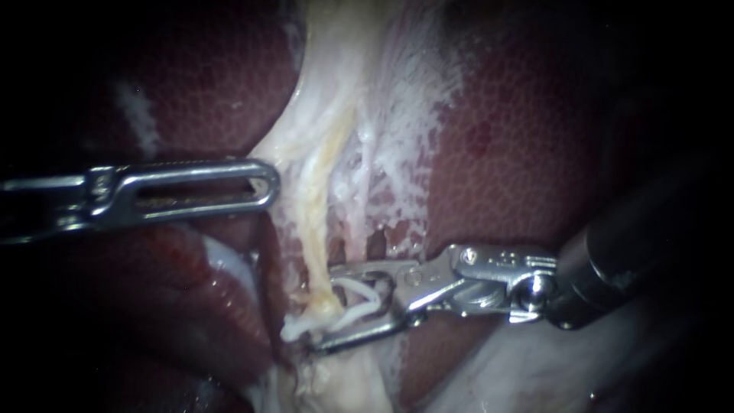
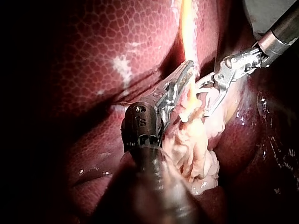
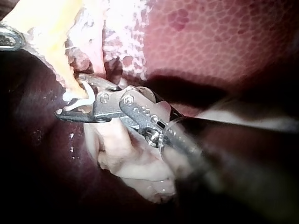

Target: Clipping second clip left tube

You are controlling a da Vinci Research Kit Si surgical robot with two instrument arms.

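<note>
Around one tube (image 1: 313,245), one clip (image 1: 359,300), right instrument (image 1: 327,307) gripping, left instrument (image 1: 269,182) nearby

Left instrument (image 1: 264,184): shaft cut off at the endoscope view's left edge. Right instrument (image 1: 327,307): shaft blurred, lost in shadow. Clip (image 1: 298,327) partly covers the tube (image 1: 316,248).
</note>
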